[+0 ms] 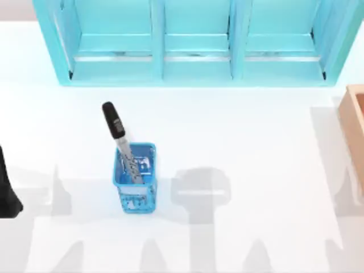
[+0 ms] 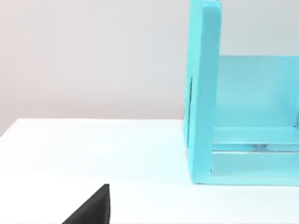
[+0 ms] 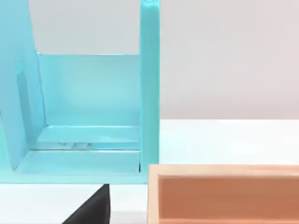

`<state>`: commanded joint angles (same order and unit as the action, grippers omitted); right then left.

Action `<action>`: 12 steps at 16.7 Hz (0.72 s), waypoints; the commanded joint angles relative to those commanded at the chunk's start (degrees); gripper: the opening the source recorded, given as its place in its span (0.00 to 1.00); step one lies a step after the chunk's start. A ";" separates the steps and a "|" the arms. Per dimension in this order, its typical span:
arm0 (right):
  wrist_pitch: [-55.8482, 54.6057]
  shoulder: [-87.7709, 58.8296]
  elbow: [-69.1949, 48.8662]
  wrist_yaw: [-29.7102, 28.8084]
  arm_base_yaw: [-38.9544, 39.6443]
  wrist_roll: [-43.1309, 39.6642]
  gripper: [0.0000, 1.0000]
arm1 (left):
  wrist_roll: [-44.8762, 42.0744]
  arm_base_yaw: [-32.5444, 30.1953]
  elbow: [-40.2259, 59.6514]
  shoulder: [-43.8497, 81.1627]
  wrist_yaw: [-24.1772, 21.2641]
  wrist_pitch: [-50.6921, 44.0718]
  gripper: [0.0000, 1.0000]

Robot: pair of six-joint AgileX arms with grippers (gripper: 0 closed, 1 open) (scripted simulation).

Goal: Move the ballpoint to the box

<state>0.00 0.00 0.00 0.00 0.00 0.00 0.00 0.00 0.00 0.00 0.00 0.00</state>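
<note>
the white surface (image 1: pixel 244 131) carries everything. along its far edge stands the big cyan shelf unit (image 1: pixel 193 42), three open bays side by side; the left wrist view catches its one end wall (image 2: pixel 203 93), the right wrist view its other end (image 3: pixel 149 88). at the right edge of the top view sits the box (image 1: pixel 354 128), tan-orange with raised walls, partly cut off by the frame; in the right wrist view its near wall (image 3: pixel 224 193) runs just in front of the shelf unit's corner.

toward the left of the middle stands the small blue mesh pen holder (image 1: pixel 135 176), upright and well apart from the box. the ballpoint (image 1: pixel 116 133) rests in it, silver-grey barrel down inside, thick black upper half with white marks leaning out toward the far left, over the holder's rim.

the left arm (image 1: pixel 7 187) is a dark shape at the left edge of the top view, near the ballpoint's side of the surface but apart from the holder. a dark corner of the left end effector (image 2: pixel 91 207) shows in its own wrist view, and a like corner of the right end effector (image 3: pixel 91 207) in its view, close to the box; whether either is spread or pressed together i cannot tell. neither touches the ballpoint.
</note>
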 joint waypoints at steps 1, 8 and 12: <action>0.00 0.00 0.00 0.00 0.00 0.00 1.00 | 0.00 0.00 0.00 0.00 0.00 0.00 1.00; -2.37 -12.59 -7.52 0.50 7.69 2.03 1.00 | 0.00 0.00 0.00 0.00 0.00 0.00 1.00; -5.19 -32.50 -16.95 1.03 17.43 4.22 1.00 | 0.00 0.00 0.00 0.00 0.00 0.00 1.00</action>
<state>-5.19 -32.50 -16.95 1.03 17.43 4.22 0.00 0.00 0.00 0.00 0.00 0.00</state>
